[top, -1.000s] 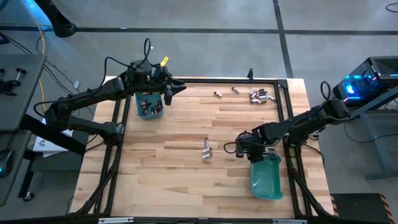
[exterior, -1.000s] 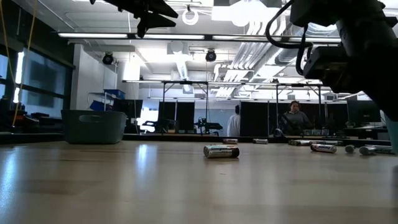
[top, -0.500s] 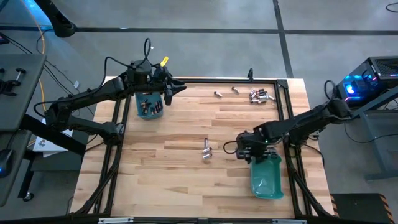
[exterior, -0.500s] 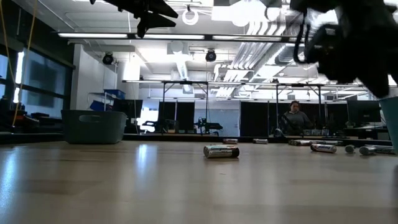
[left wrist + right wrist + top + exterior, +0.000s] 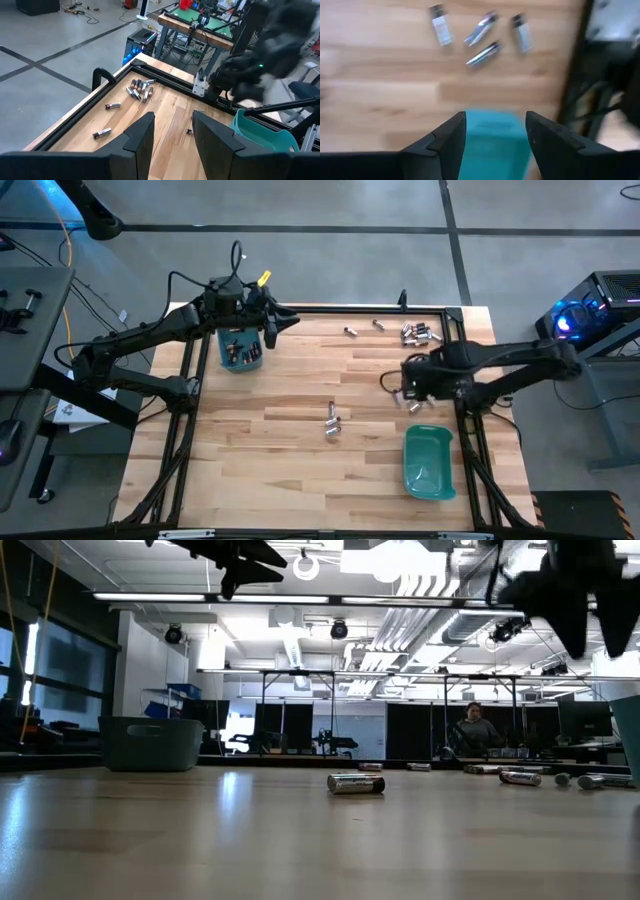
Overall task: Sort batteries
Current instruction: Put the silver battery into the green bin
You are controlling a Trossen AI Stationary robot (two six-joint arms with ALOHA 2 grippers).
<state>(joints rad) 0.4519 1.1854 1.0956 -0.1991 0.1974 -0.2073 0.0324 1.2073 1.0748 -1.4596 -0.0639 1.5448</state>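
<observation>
Batteries lie on the wooden table: a cluster (image 5: 420,333) and two singles (image 5: 350,331) near the far edge, and three in the middle. A few more (image 5: 481,40) show in the right wrist view. One teal bin (image 5: 240,350) at the far left holds several batteries. A second teal bin (image 5: 430,463) sits at the near right. My left gripper (image 5: 172,117) hangs open and empty above the far-left bin. My right gripper (image 5: 495,117) is open and empty, pointing down, raised above the table just beyond the near-right bin's far end.
A black frame rail (image 5: 455,360) runs around the table top, close beside my right arm. A person (image 5: 478,730) sits in the room beyond the far edge. Three batteries lie on the wood between the two bins.
My right gripper has risen from the far end of the near-right bin and gone toward the table's far edge, its wrist turning as it rose. The bin now shows whole. My left arm has kept still.
</observation>
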